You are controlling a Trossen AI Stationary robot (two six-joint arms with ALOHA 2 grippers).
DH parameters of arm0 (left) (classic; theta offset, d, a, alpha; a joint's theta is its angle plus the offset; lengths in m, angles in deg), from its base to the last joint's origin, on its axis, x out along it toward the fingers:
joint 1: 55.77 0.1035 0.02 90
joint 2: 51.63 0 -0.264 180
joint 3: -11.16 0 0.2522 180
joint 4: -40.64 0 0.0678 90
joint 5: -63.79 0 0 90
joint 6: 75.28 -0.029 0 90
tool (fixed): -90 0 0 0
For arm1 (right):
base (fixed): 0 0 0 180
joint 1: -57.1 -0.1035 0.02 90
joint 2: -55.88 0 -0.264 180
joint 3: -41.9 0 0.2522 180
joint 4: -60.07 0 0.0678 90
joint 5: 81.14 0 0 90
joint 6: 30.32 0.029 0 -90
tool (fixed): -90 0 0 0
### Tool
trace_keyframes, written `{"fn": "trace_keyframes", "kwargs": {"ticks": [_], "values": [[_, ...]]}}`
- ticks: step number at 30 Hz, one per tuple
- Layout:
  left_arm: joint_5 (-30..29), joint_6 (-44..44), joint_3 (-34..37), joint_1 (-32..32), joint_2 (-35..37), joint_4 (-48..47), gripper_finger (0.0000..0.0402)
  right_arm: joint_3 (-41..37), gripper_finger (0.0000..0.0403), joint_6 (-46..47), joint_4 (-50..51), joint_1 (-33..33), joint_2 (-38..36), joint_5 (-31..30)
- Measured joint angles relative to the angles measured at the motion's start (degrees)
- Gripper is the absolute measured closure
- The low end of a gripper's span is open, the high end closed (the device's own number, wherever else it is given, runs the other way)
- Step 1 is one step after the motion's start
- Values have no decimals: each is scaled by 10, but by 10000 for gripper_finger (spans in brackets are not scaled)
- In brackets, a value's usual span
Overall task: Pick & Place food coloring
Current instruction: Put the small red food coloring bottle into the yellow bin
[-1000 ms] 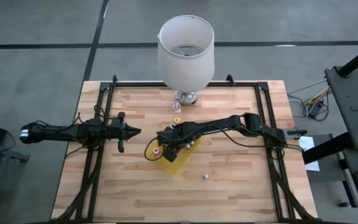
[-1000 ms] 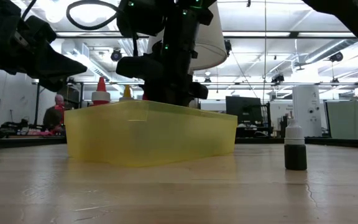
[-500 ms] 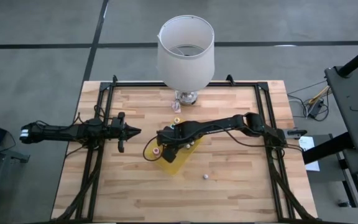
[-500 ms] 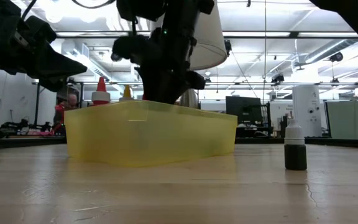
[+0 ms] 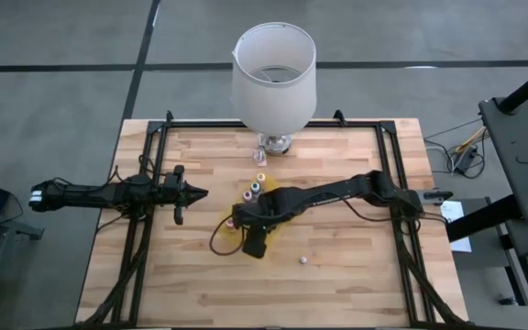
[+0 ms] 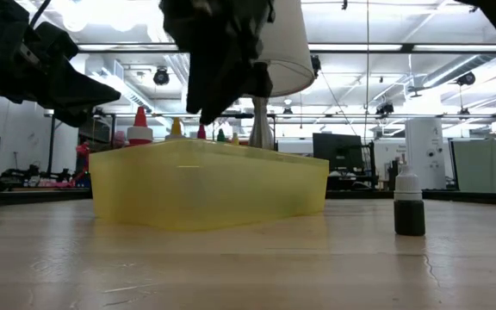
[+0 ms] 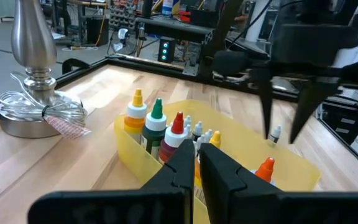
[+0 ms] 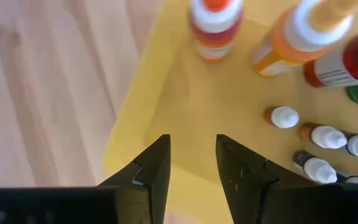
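I'm seeing the right gripper (image 8: 191, 177) hanging over the near edge of the yellow tray (image 8: 185, 118), fingers parted, nothing between them. Tray is holding the food coloring bottles (image 7: 160, 127): taller ones with yellow, green, red and orange caps are standing upright along one side, and small white-capped ones (image 8: 328, 140) are standing in a cluster on the floor of it. One more small dark bottle with a white cap (image 6: 409, 205) is standing alone on the table (image 5: 356, 284), well apart from the tray. Left gripper (image 5: 191, 193) is waiting off to the tray's left, fingers pressed together, empty. A lamp base (image 7: 37, 93) is sitting beyond the tray.
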Motion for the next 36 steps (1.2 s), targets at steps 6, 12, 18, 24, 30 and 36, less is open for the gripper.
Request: {"fn": "trace_keyframes", "kwargs": {"ticks": [6, 12, 18, 24, 30, 36], "values": [[0, 0, 0, 0, 0, 0, 401, -4, 288, -32, 0, -30, -10, 1], [0, 0, 0, 0, 0, 0, 401, -5, 286, -47, 0, -52, -17, 18], [0, 0, 0, 0, 0, 0, 401, -15, 278, -80, 5, -64, -39, 38], [0, 0, 0, 0, 0, 0, 401, -72, 271, -139, 13, -66, -82, 37], [0, 0, 0, 0, 0, 0, 401, -175, 261, -169, 9, -75, -155, 34], [0, 0, 0, 0, 0, 0, 401, -268, 247, -194, 4, -101, -213, 34]]}}
